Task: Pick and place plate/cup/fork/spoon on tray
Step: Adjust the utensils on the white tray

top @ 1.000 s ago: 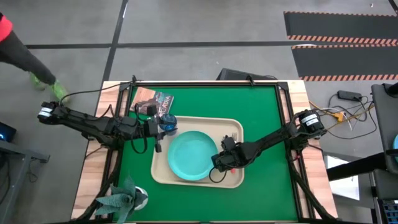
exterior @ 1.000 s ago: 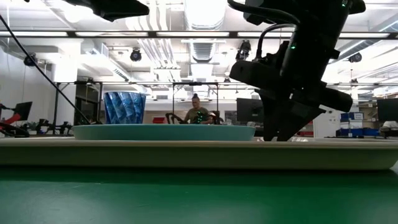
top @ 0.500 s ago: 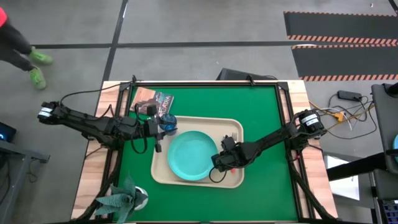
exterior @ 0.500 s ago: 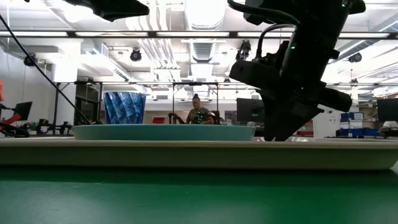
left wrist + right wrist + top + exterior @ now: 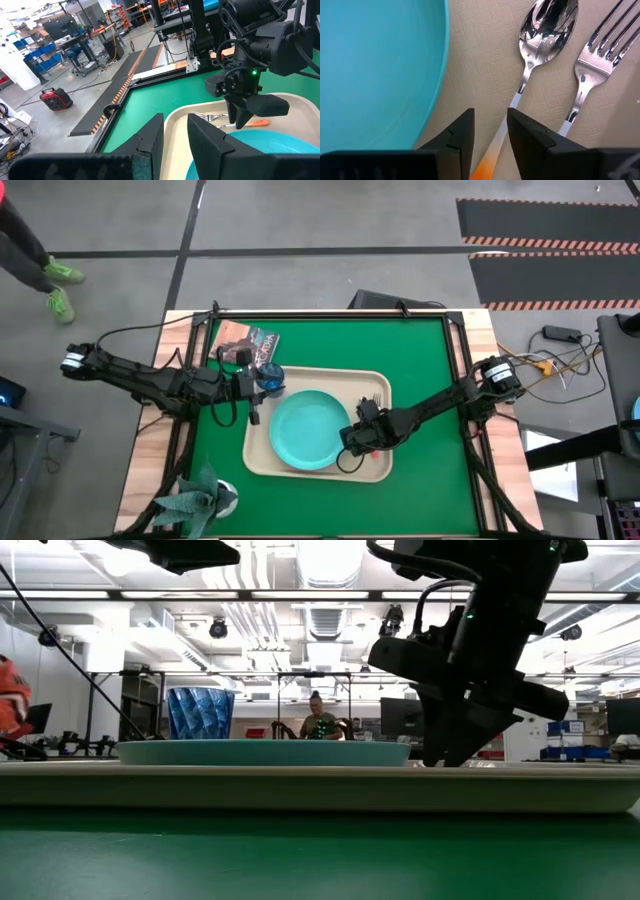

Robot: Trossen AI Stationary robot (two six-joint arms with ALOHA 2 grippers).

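The beige tray (image 5: 375, 385) lies on the green mat. The teal plate (image 5: 308, 430) lies in its middle, and the blue cup (image 5: 270, 378) stands upright at its far left corner. The spoon (image 5: 547, 25) and the fork (image 5: 597, 47) lie side by side on the tray's right part. My right gripper (image 5: 354, 442) is low over the tray and slightly open. Its fingers stand on either side of the spoon's orange handle (image 5: 490, 155) with a gap on each side. My left gripper (image 5: 252, 388) is open and empty high above the cup.
A printed packet (image 5: 248, 340) lies on the mat beyond the tray's far left corner. A green leafy thing (image 5: 195, 502) sits at the table's near left corner. Bare mat (image 5: 425, 360) lies to the right of the tray. A person (image 5: 30, 255) walks on the floor to the far left.
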